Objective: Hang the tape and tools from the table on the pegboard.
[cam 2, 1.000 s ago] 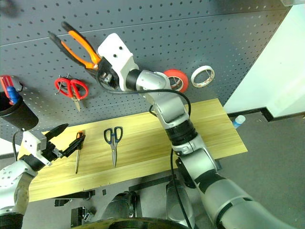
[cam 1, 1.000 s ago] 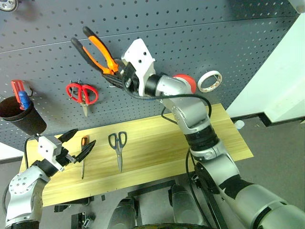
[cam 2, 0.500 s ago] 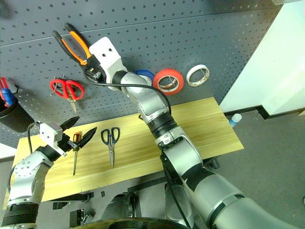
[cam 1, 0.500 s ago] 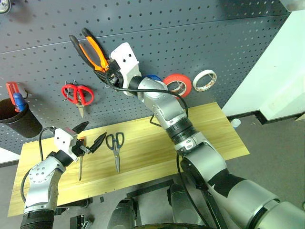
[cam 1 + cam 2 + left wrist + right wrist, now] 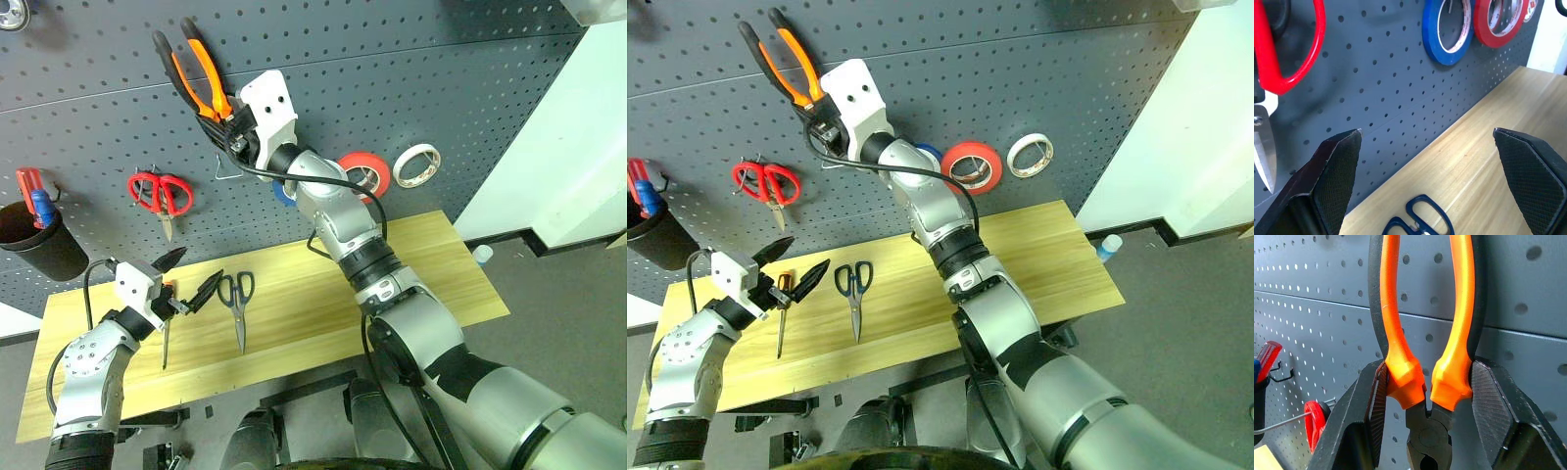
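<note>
Right wrist view is giving me the clearest read: the right end effector [image 5: 1427,396] is clamping the pliers [image 5: 1425,333] at the base of their orange-and-black handles, one black finger pressing on each side, with the handles rising up in front of the pegboard [image 5: 1312,293]. From the head camera I am seeing that same arm reaching high against the board, the pliers' handles sticking up and to the left above the white wrist housing, close to the panel; I cannot tell whether they are touching it. A bare wire hook [image 5: 227,168] is sitting on the board just below the end effector. The left end effector [image 5: 191,279] is hovering low over the left part of the table [image 5: 431,264] with its fingers spread wide and nothing between them. The slim screwdriver [image 5: 168,328] is lying on the planks directly beneath it, and the dark-handled scissors [image 5: 238,304] are lying just to its right, blades pointing toward the near edge. On the board I am seeing the red-handled scissors [image 5: 162,194] hanging at the left, a black cup [image 5: 39,240] further left, and three tape rolls hanging to the right of the raised arm: blue [image 5: 1447,27], red [image 5: 367,174] and white [image 5: 417,164].
</note>
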Robot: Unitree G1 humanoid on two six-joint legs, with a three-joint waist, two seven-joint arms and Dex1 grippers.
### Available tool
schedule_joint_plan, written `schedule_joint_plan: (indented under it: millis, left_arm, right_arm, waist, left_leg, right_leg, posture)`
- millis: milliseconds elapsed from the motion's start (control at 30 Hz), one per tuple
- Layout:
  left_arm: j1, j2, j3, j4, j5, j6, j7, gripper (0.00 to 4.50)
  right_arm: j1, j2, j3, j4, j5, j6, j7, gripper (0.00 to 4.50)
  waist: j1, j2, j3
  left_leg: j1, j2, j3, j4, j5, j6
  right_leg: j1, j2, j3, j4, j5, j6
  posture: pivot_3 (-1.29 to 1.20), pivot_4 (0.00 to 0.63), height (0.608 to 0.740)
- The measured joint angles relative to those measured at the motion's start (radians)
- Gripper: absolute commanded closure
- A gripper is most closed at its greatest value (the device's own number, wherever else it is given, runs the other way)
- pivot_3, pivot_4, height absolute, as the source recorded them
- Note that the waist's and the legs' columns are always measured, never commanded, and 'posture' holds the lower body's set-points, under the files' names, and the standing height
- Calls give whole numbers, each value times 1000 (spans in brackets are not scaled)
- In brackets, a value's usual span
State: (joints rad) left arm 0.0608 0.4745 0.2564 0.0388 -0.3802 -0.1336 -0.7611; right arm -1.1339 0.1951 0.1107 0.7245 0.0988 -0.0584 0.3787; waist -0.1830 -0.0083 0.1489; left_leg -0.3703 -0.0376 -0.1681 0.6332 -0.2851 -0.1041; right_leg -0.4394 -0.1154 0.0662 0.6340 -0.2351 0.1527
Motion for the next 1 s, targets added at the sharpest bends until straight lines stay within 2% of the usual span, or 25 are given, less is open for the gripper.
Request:
schedule_joint_plan:
  millis: [333,1000]
  left_arm:
    - [-45,58,41,52,-3,-2,2,0]
    - [121,106,144,-91,-70,79,-3,0]
  right_arm:
    - [7,0,15,53,-12,-49,-20,2402]
    - [55,-9,48,17,26,-88,-30,2402]
  waist:
    - [0,0,-2]
    - [3,3,1]
  left_leg:
    - [1,0,0,0,1,0]
    - [1,1,0,0,0,0]
  right_leg:
    - [0,1,0,1,0,0]
    - [1,2,0,1,0,0]
  posture:
    - [-86,83,738]
    - [-50,161,738]
